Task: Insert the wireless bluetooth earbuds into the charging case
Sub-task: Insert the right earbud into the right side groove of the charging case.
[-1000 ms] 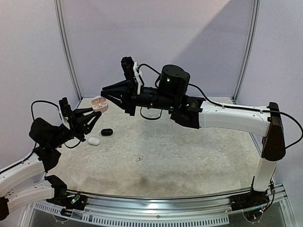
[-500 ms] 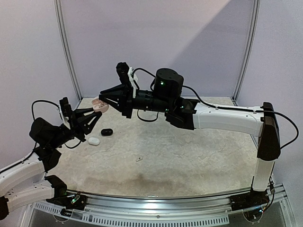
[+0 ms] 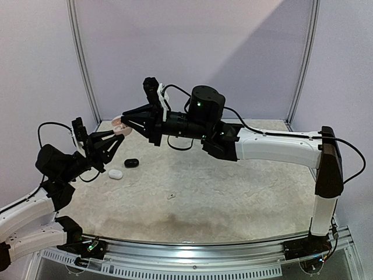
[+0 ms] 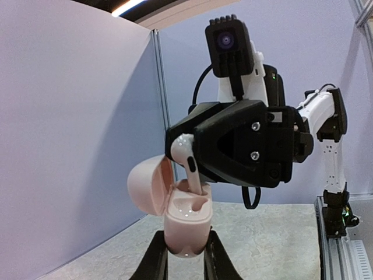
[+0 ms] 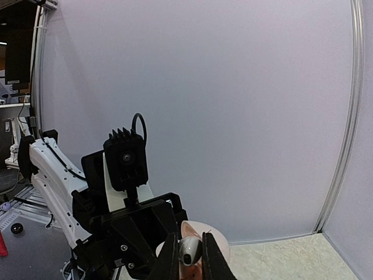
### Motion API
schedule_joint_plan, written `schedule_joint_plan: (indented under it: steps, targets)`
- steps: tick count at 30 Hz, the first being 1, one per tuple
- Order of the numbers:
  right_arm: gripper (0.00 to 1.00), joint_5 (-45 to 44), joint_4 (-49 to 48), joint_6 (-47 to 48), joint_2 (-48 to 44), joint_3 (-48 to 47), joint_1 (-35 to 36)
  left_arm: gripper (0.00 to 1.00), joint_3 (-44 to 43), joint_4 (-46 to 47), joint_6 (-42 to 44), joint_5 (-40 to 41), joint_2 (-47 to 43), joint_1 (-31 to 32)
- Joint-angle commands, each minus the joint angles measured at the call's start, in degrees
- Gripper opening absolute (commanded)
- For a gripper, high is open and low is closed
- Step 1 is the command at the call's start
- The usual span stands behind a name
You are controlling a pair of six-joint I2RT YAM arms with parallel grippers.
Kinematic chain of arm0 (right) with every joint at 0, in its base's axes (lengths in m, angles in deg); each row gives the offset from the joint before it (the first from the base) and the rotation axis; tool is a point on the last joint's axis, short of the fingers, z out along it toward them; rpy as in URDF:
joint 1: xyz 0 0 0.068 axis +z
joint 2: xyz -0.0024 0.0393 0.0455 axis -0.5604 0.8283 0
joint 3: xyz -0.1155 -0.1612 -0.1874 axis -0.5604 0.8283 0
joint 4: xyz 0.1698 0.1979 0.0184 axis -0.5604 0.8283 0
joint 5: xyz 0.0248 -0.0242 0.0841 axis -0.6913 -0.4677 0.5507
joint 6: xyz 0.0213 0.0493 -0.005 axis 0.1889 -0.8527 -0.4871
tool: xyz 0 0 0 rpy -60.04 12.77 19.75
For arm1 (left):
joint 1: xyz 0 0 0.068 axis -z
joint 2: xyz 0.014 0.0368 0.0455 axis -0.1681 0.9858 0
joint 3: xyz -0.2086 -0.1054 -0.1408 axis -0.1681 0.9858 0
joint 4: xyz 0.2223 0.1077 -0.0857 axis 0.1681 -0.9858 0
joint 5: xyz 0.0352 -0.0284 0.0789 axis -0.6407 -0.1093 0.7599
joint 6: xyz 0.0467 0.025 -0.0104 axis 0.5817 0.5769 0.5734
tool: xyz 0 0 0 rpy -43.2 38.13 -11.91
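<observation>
A speckled beige table (image 3: 233,192) fills the floor of a booth with pale lilac walls. The right arm (image 3: 280,143), white with black joints, reaches from its base at the near right across the table toward the far left corner. The shorter-looking left arm (image 3: 35,207) rises from the near left to meet it there, above the table.

The left gripper (image 4: 185,248) points nearly level to the right, its jaws narrowly parted and clamped on the lower body of a pale pink charging case (image 4: 187,224). The case stands upright in the air with its lid (image 4: 148,184) hinged back to the left.

The right gripper (image 5: 189,252) comes in nearly level from the right, jaws almost together, pinching the head of one white earbud (image 4: 182,150). The earbud's stem points down and its lower end reaches into the open top of the pink case. Most of the earbud stands above the case.

On the table below, a closed black case (image 3: 131,163) lies just beside a closed white case (image 3: 115,173). Well apart from them, nearer the middle, lies a tiny white piece (image 3: 171,196), too small to identify.
</observation>
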Motion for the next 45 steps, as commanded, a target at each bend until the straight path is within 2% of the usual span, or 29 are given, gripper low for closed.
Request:
schedule_joint_plan:
  steps: [1, 13, 21, 39, 45]
  targets:
    - [0.0, -0.45, -1.1, -0.96, 2.33, -0.21, 0.27, 0.0, -1.56, 1.08, -0.66, 0.58, -0.25, 0.84]
    - [0.0, -2.01, -3.37, -3.32, 3.58, 0.89, 0.24, 0.0, -1.64, 1.47, -0.2, 1.8, -0.63, 0.84]
    - [0.14, -4.25, -2.91, -3.56, 3.34, 2.13, -0.05, 0.0, -1.35, 1.23, 0.39, 1.76, -1.1, 0.84]
    - [0.21, -5.75, -1.18, -1.97, 2.36, 2.28, -0.6, 0.0, -1.38, 0.1, 1.12, 1.01, -0.79, 0.84]
    - [0.31, -6.4, 0.79, -0.26, 1.8, 1.98, -0.6, 0.0, -1.22, -0.88, 0.91, 1.16, -0.69, 0.84]
